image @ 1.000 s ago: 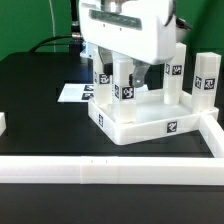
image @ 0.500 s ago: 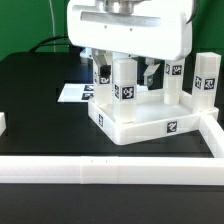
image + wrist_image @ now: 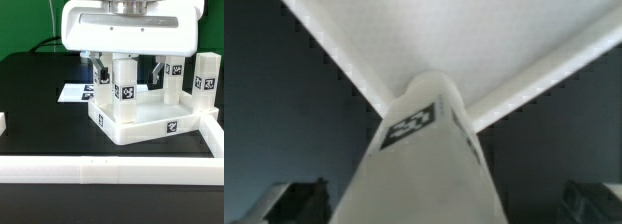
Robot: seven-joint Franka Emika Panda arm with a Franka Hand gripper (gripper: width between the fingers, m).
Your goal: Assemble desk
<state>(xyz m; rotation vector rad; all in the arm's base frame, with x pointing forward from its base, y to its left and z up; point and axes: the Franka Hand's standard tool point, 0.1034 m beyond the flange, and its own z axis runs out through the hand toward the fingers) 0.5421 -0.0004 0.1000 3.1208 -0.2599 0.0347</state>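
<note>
Surface: black matte table (image 3: 40,105), green backdrop behind; I see long white border bars (image 3: 110,170) along its near edge.
Gripper: my white two-finger gripper (image 3: 125,68) hangs over the middle of the desk; its big white housing fills the upper exterior view. Dark fingers (image 3: 154,73) stand either side of one leg's top. They stand spread.
Leg under gripper: white plastic block leg with a black-and-white tag (image 3: 125,82) (image 3: 423,150), upright, in the tray's corner at about 8 o'clock.
Desk top: large white plastic rectangular tray with raised rim (image 3: 150,125), upside down, tag on its near wall.
Other legs: upright white block leg (image 3: 174,85) at 2 o'clock; another white tagged block (image 3: 206,82) stands in the tray's corner at 3 o'clock.
Marker board: thin flat white marker board (image 3: 72,93), at 9 o'clock, behind the tray.
</note>
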